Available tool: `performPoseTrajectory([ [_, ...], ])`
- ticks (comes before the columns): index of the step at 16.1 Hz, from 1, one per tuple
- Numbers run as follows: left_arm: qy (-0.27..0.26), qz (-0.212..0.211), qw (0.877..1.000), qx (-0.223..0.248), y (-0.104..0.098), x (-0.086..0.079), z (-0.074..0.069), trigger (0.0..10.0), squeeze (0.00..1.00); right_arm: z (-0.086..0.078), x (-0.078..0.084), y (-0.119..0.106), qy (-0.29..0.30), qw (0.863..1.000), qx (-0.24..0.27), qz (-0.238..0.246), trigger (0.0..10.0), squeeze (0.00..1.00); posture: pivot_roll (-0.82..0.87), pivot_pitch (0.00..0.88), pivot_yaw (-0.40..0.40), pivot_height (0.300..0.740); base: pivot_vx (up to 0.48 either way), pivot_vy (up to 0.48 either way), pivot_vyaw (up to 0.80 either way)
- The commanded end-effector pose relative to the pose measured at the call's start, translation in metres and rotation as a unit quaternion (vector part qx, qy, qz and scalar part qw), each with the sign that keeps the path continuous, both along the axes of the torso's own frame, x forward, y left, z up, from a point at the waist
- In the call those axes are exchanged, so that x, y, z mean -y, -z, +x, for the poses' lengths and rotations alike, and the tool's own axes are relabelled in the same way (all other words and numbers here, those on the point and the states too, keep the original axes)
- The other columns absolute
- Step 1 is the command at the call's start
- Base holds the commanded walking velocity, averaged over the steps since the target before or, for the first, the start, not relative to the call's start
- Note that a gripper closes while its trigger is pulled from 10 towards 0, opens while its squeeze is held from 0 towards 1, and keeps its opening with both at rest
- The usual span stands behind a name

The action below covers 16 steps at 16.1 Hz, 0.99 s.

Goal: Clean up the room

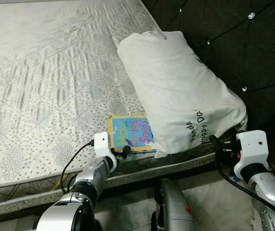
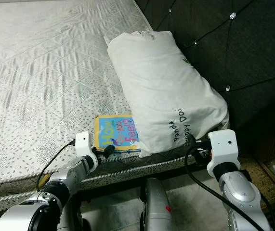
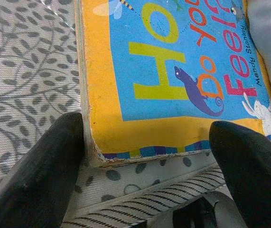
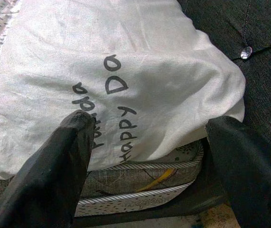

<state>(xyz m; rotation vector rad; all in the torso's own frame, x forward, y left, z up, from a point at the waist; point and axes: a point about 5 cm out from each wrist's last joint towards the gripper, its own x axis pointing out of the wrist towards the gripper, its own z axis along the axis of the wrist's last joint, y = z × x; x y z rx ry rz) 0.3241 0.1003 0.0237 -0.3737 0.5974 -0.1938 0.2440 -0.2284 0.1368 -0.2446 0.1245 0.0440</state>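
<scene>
Book (image 1: pixel 130 133), flat, glossy cardboard, lies beside your soft white pillow (image 1: pixel 176 89) on the quilted mattress (image 1: pixel 45 82). Left gripper (image 3: pixel 147 156) spread wide at its worn edge, holding nothing; right gripper (image 4: pixel 147 156) likewise, facing the pillow.

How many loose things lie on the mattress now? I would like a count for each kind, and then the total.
Pillow, white with printed words, near the dark headboard: 1
Book, yellow and blue cover, partly under the pillow at the edge of the mattress: 1
Total: 2
</scene>
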Motion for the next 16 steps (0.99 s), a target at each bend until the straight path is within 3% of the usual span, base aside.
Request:
performPoseTrajectory([
  [1, 0.010, -0.014, 1.000, -0.007, 0.003, 0.008, -0.004, 10.0, 0.00, -0.001, 0.002, 0.001, 0.004, 1.000, 0.001, 0.003, 10.0, 0.00, -0.24, 0.146, -0.037, 0.580, 0.000, 0.000, 0.00],
  [6, -0.025, -0.008, 0.999, 0.024, -0.005, -0.005, -0.017, 10.0, 0.00, 0.003, 0.000, 0.002, 0.005, 1.000, 0.005, 0.009, 10.0, 0.00, -0.20, 0.122, -0.028, 0.580, 0.000, 0.000, 0.00],
  [10, -0.078, 0.029, 0.993, 0.083, -0.040, -0.038, -0.064, 10.0, 0.00, 0.013, -0.007, 0.005, -0.004, 1.000, 0.011, 0.021, 10.0, 0.00, -0.15, 0.092, -0.029, 0.580, 0.000, 0.000, 0.00],
  [16, -0.078, 0.029, 0.993, 0.083, -0.040, -0.038, -0.064, 10.0, 0.00, 0.013, -0.007, 0.005, -0.004, 1.000, 0.011, 0.021, 10.0, 0.00, -0.15, 0.092, -0.029, 0.580, 0.000, 0.000, 0.00],
])
